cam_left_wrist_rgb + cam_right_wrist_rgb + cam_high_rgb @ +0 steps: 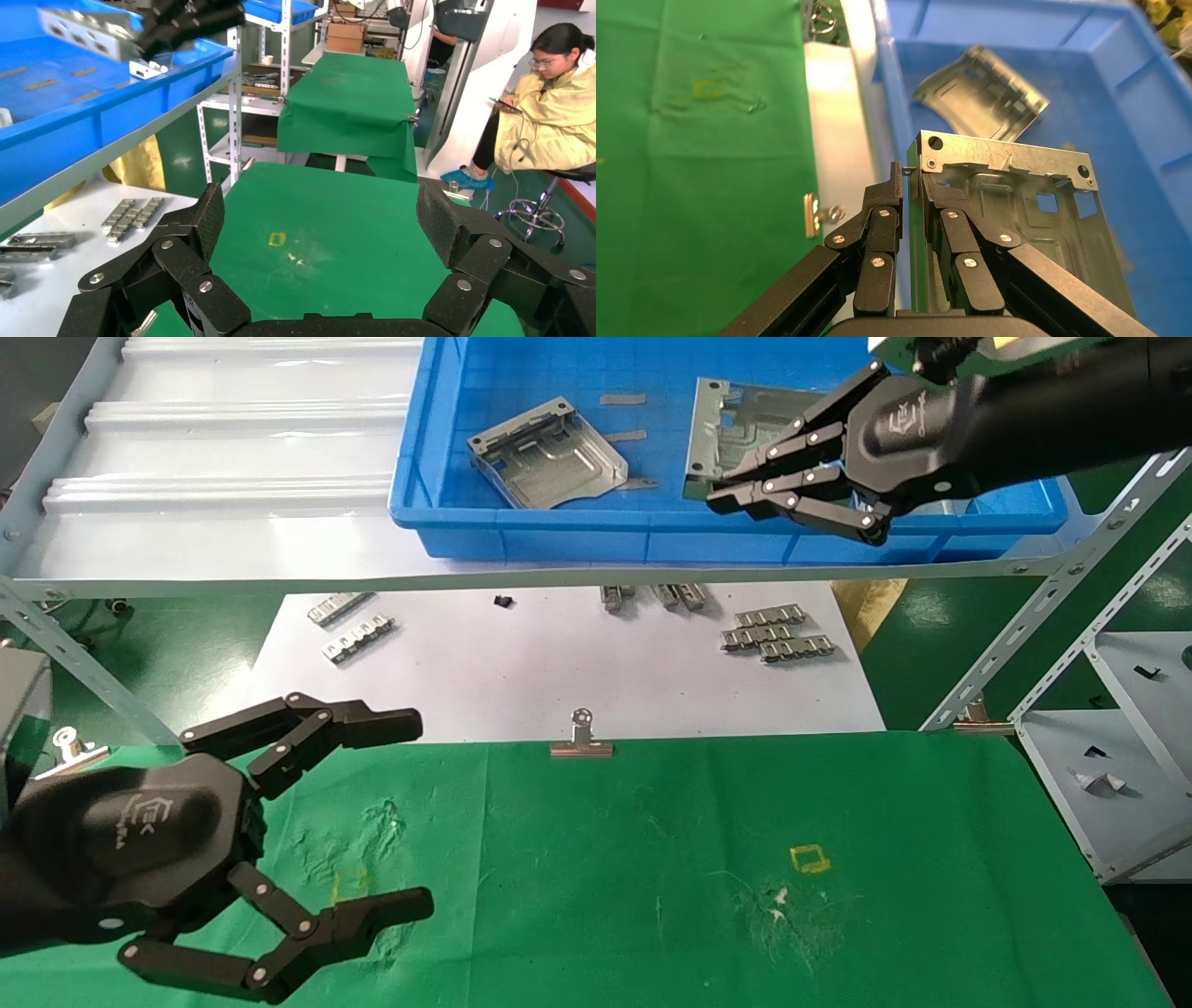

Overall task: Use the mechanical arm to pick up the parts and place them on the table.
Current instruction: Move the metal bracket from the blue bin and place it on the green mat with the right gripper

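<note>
In the head view, the right gripper (pixel 722 491) is seen over the blue bin (pixel 438 537) on the shelf (pixel 233 449), its fingers closed on the edge of a plate (pixel 736 416). A second plate (pixel 549 453) lies in the bin, well apart. The left gripper (pixel 414 812) is parked wide open and empty over the green table (pixel 838 933).

In the left wrist view, the held plate (pixel 81 31) appears raised above the bin floor, though it is blurred there.

In the right wrist view, the plate (pixel 1032 210) is pinched at one folded edge only, between nearly shut fingers (pixel 880 232). With so thin a grip, the plate could be tilted or dropped if it catches the bin wall or the shelf lip while being carried down to the table.
</note>
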`<state>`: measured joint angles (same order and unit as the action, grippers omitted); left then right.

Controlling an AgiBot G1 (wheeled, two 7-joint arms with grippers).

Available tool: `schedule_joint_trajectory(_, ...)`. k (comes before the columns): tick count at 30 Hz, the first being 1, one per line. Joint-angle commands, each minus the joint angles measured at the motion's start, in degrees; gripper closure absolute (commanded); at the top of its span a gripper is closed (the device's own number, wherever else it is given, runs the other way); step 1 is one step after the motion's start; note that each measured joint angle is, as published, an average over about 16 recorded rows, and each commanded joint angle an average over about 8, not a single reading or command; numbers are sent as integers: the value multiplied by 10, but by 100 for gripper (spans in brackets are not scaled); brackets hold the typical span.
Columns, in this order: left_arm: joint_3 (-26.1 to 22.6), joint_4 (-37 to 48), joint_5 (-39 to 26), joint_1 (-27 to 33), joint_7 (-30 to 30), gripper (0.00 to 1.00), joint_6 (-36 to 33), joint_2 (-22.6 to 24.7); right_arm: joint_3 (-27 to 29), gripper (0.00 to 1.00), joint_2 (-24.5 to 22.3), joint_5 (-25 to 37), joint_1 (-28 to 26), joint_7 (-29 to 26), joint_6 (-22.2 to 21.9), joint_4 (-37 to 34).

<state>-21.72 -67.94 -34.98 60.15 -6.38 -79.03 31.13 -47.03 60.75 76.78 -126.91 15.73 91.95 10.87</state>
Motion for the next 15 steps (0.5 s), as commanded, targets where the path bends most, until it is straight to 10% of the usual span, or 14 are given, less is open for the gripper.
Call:
schedule_joint_trajectory(1, 0, 0, 0, 0, 0, 0, 0, 0, -4, 100, -10, -5, 7, 3, 4, 12)
schedule_joint_trajectory(15, 0, 0, 0, 0, 0, 0, 0, 0, -130, 100, -171, -212, 106, -129, -3, 307)
